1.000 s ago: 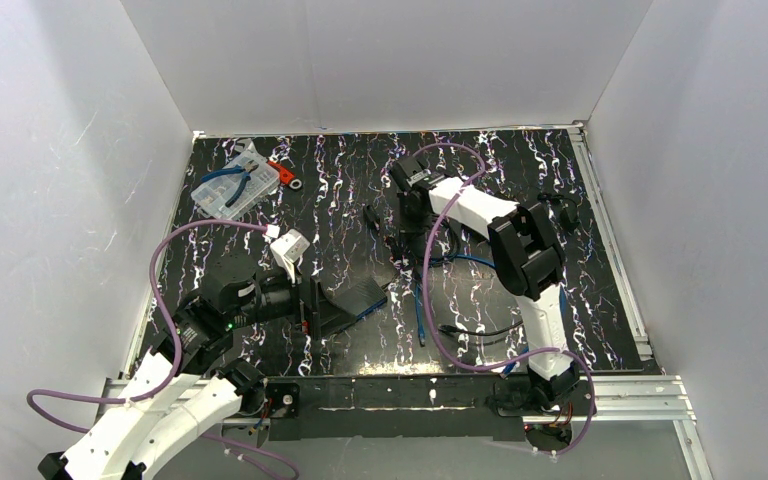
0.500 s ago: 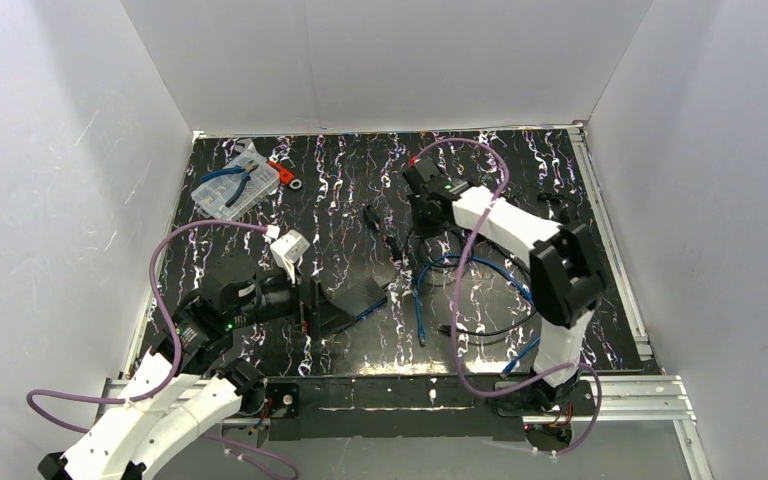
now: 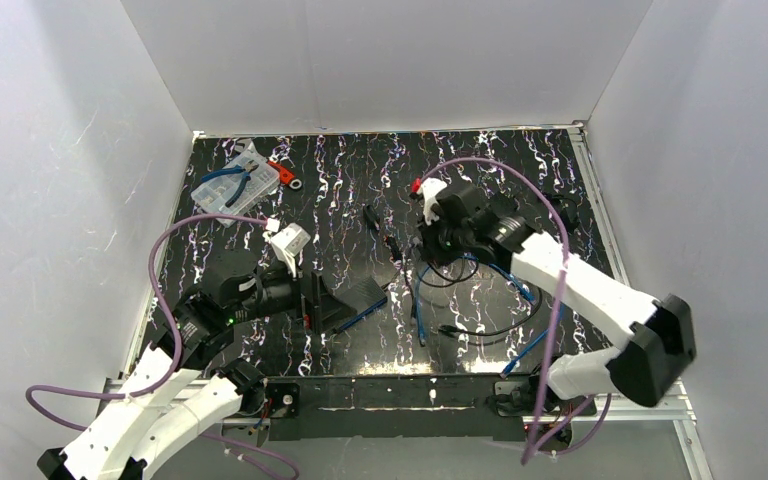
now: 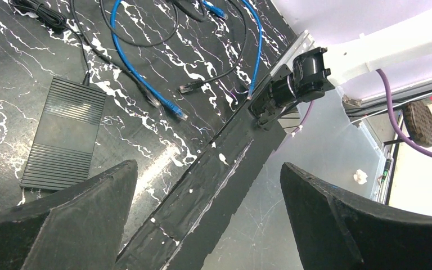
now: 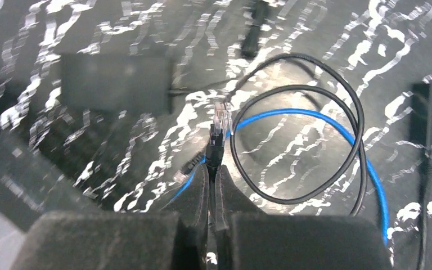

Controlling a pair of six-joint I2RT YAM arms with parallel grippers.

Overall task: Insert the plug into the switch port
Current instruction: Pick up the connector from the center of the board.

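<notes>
We hold our left arm (image 3: 145, 415) well above the table and stretched forward-right, and the left gripper (image 4: 207, 169) has its jaws spread wide with nothing between them. Our right arm (image 3: 580, 285) folds at the elbow and reaches left. The right gripper (image 5: 212, 174) tilts downward, jaws pinched together on the plug (image 5: 220, 119).

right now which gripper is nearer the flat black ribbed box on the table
Left. The open left gripper is just left of the flat black ribbed box. The right gripper is farther off, behind and right of it, shut on a clear-plugged black cable.
</notes>
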